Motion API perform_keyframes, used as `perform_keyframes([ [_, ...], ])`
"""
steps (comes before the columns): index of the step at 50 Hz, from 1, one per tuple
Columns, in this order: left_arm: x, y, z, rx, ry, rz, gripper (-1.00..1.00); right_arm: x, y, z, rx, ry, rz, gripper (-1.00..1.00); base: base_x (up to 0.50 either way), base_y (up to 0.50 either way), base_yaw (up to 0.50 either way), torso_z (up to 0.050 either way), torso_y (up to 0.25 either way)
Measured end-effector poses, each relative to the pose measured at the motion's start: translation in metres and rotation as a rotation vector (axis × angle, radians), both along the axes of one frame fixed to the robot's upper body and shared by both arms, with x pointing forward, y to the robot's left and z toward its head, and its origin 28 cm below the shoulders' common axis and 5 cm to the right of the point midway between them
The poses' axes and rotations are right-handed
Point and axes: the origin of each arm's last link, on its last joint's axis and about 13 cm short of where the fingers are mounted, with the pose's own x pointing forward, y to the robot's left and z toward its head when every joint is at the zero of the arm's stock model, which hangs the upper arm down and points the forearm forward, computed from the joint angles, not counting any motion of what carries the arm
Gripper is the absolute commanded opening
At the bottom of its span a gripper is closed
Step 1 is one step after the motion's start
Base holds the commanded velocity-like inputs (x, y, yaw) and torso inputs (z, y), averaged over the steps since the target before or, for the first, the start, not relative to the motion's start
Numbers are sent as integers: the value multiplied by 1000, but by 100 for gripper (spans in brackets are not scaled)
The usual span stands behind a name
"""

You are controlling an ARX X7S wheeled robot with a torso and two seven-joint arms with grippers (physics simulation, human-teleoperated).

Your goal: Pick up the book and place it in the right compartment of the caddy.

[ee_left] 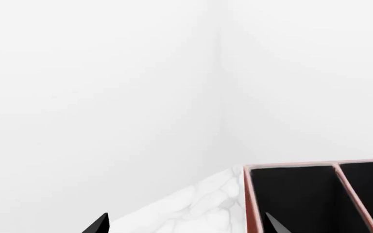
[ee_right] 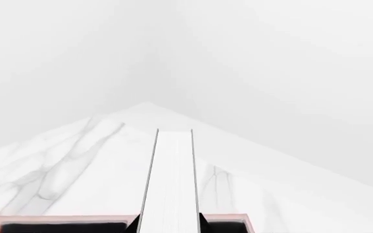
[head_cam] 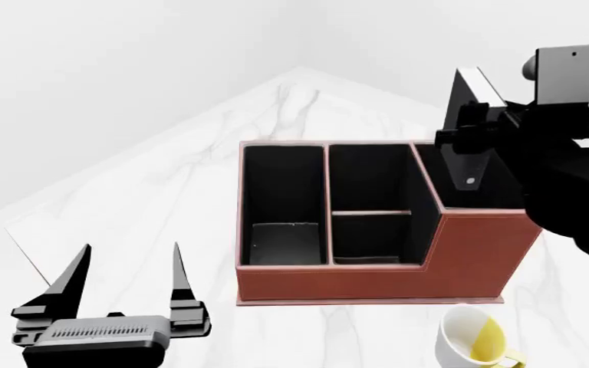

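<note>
Black-covered book (head_cam: 475, 90), pinched upright in the right hand (head_cam: 475, 146) at upper right, hangs directly above the caddy's (head_cam: 376, 276) right compartment (head_cam: 456, 180); left hand (head_cam: 131, 268) spread, idle.

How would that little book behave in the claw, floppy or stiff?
Probably stiff: the book stands straight and uncurled in the right gripper, and its page block looks flat between hard covers. It seems thick for its size, so likely fairly hefty. Released above the caddy, it might tip.

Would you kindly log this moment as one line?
right gripper: holding book above right compartment | left gripper: open, idle
</note>
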Motion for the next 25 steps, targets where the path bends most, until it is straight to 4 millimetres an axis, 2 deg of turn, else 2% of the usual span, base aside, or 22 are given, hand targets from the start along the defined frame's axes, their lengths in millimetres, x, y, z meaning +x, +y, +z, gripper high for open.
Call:
perform_keyframes([
  [25, 0, 0, 0, 0, 0, 0, 100, 7, -3, -13, 7, 27, -11, -100, 0, 0, 0, 0, 2],
])
